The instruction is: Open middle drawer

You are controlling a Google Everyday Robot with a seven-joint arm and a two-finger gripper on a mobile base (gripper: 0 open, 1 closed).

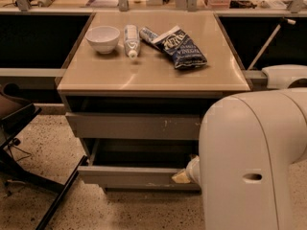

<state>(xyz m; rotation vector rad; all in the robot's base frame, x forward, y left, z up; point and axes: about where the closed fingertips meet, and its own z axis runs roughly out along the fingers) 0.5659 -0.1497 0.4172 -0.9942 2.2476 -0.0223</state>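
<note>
Camera view: middle drawer (pixel 129 175) seen pulled out beneath scratched grey front (pixel 134 126), dark tray interior exposed. Gripper (pixel 181 176) seen right of drawer front's centre, mostly hidden by white arm (pixel 249 162); grasp state could not be told. Bowl (pixel 102 37), bottle (pixel 131 40), chip bag (pixel 181 47) noted on tabletop (pixel 153 78).

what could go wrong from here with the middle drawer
The gripper sits somewhat right of the centre of the plain grey middle drawer, so an off-centre pull could skew and jam it. The black chair leg lies close to the drawer's left corner; further travel might hit it. The bulky white arm hides much of the contact.
</note>
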